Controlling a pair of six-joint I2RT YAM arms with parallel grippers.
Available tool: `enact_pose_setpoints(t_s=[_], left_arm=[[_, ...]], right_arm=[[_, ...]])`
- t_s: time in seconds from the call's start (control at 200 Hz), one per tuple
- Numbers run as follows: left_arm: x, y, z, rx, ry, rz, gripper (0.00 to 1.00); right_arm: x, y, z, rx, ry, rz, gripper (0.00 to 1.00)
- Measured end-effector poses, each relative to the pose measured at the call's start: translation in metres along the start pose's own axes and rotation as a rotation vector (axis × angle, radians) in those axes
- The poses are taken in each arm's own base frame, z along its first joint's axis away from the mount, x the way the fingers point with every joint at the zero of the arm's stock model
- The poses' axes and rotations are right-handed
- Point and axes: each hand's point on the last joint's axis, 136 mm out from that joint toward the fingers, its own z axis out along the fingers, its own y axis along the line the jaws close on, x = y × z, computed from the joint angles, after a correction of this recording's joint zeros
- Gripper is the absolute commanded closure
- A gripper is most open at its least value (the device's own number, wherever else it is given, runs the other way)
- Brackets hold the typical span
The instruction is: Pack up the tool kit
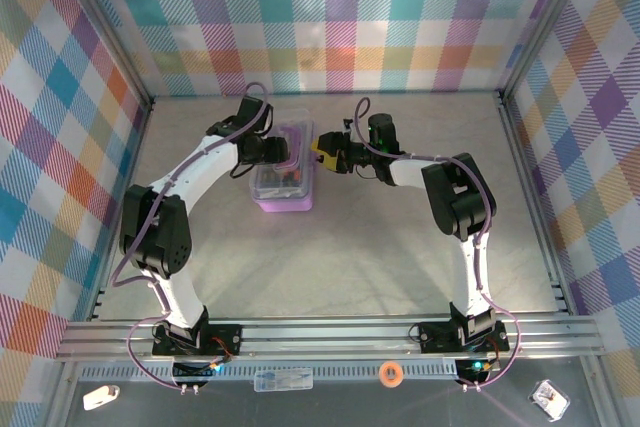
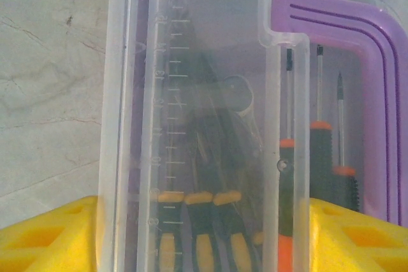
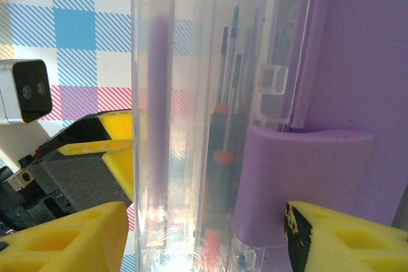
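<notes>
Case: we find it mid-table, between the two arms.
Screwdrivers: side by side in the case, behind its lid.
Left gripper: at the case's left, fingers flanking the lid.
Right gripper: at the case's right, opposite.

Clear hinged plastic lid of lilac-purple plastic case, moulded ruler scale, tiny embossed numerals beside ticks, too faint to read

Pale marbled table w/ lilac tool kit case near ctr-back
</notes>
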Motion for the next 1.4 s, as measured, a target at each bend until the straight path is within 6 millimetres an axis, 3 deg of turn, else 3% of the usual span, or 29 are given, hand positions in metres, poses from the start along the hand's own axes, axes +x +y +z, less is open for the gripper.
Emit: enact_pose_setpoints(t_s=[0.325, 0.67, 0.95, 1.22, 1.4], left_arm=[[0.002, -0.003, 0.002, -0.028, -0.007, 0.02, 0.52], [0.003, -0.005, 0.003, -0.055, -0.017, 0.036, 0.68], [0.004, -0.006, 0.004, -0.049, -0.016, 0.036, 0.73], [0.003, -0.006, 0.003, -0.035, -0.024, 0.031, 0.74], [0.002, -0.003, 0.001, 0.016, -0.037, 0.006, 0.74]], right_arm=[[0.0, -0.011, -0.001, 0.049, -0.012, 0.014, 0.4], [-0.01, -0.033, -0.017, 0.122, -0.056, 0.04, 0.43], [-0.019, -0.047, -0.024, 0.147, -0.079, 0.061, 0.48], [-0.016, -0.076, -0.013, 0.102, -0.045, 0.124, 0.33], [-0.013, -0.059, -0.007, 0.027, -0.016, 0.09, 0.29]])
